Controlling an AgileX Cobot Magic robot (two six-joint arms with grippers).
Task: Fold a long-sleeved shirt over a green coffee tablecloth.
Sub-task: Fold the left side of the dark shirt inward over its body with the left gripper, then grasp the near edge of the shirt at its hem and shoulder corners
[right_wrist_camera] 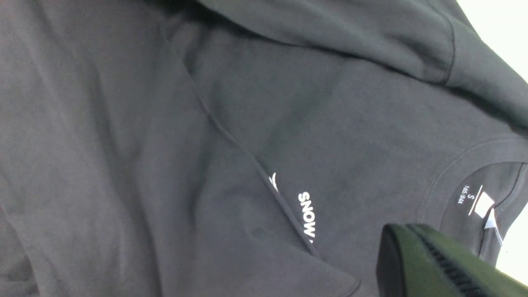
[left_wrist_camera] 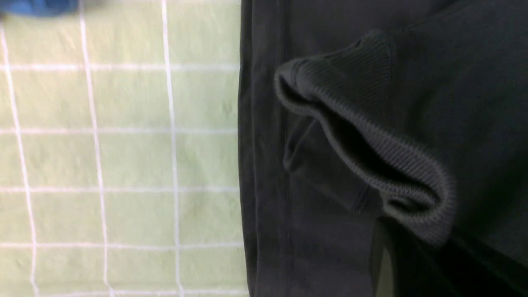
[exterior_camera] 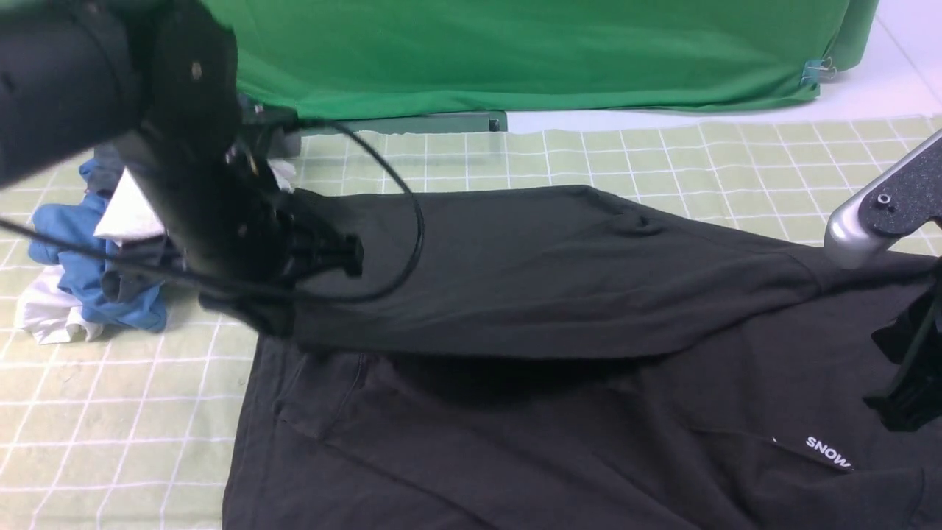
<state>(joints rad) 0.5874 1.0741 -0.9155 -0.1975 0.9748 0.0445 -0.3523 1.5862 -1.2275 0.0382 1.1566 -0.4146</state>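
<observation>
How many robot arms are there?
2. Left arm at the left, by the raised sleeve of the black shirt; right arm at the right edge. None seem hidden.

One black long-sleeved shirt (exterior_camera: 559, 294), one pale green checked tablecloth (exterior_camera: 662, 158) and one deep green backdrop (exterior_camera: 515, 51) across the top. At middle left, one blue garment (exterior_camera: 66, 228) and one white garment (exterior_camera: 44, 313). Two robot arms: the left arm (exterior_camera: 184, 169) at upper left, the right arm (exterior_camera: 883, 202) at the right edge.

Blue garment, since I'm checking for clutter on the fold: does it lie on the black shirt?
No, the blue garment sits on the tablecloth, apart from the shirt.
</observation>
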